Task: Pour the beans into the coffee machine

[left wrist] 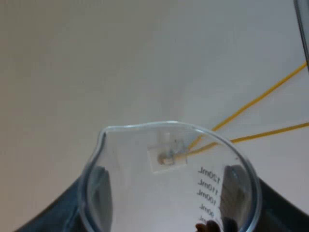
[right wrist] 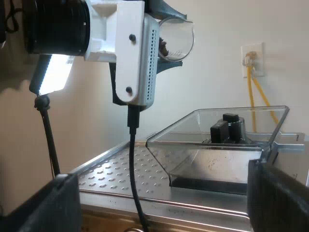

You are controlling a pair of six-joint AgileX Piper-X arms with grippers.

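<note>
My left gripper [left wrist: 169, 212] is shut on the clear measuring glass [left wrist: 169, 159], one dark finger on each side of it. The glass lies tipped on its side, mouth towards the wall, with printed ml marks and a few dark beans [left wrist: 205, 226] low inside. In the right wrist view the measuring glass [right wrist: 177, 37] hangs high in the left gripper [right wrist: 164, 24], above the espresso machine's top [right wrist: 120, 171] and short of the clear bean hopper [right wrist: 222, 140], which stands open. My right gripper [right wrist: 164, 203] is open near the machine's top edge, holding nothing.
A wall outlet [right wrist: 252, 60] with yellow cables [left wrist: 256, 99] is on the wall behind the hopper. A lit lamp [right wrist: 53, 72] on a thin stand rises beside the machine. A dark part [right wrist: 228, 128] sits in the hopper's middle.
</note>
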